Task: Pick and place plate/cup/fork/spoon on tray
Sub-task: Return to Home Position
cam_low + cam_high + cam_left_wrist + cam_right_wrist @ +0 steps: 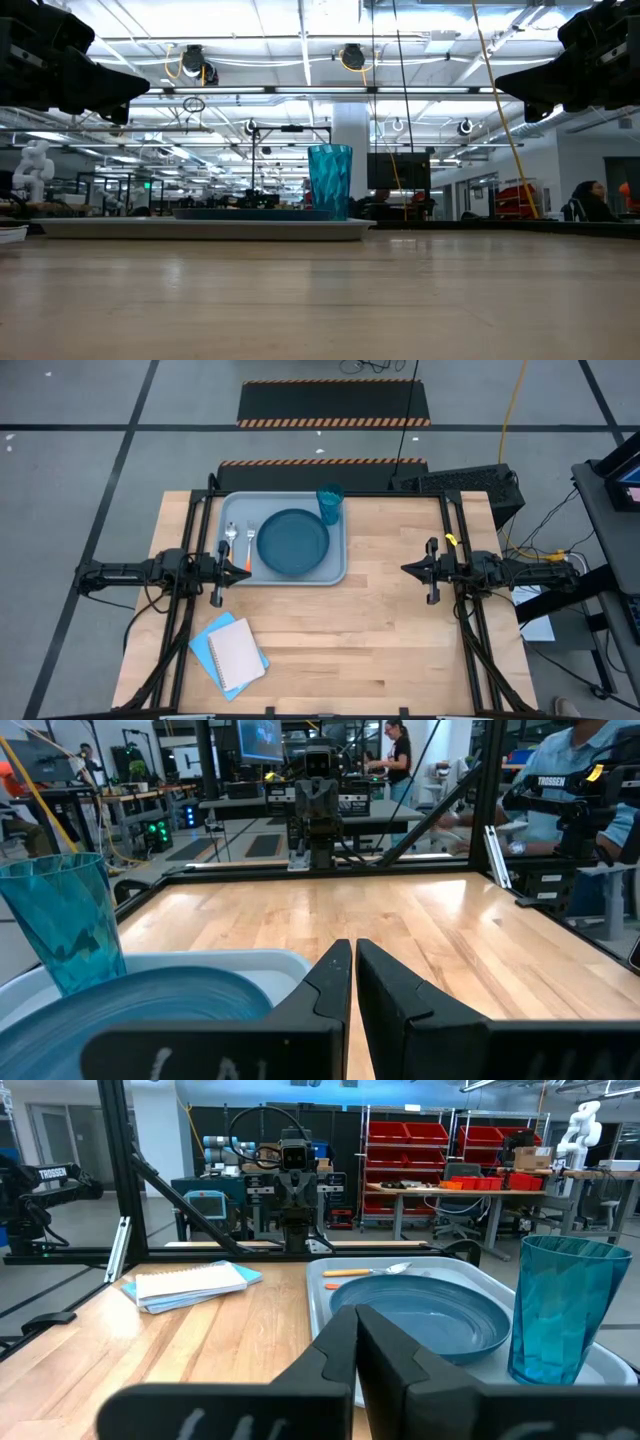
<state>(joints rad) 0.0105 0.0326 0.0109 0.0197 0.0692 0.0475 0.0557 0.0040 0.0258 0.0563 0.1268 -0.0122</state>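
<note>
The grey-blue tray (338, 568) lies on the wooden table, left of its middle. On the tray rest the dark blue plate (293, 542), the teal cup (330, 503) upright at the far right corner, the spoon (231, 538) and the fork (250, 543) side by side left of the plate. My left gripper (248, 568) hovers level over the tray's near left corner, shut and empty, with the plate (150, 1005) and cup (65, 920) just ahead of it. My right gripper (404, 569) hangs level over bare table right of the tray, shut and empty.
A blue-and-white notebook (230, 652) lies near the table's front left. Bare wood stretches between the two grippers and along the near edge. Black frame posts stand at the table's sides. People sit and stand at benches in the room beyond.
</note>
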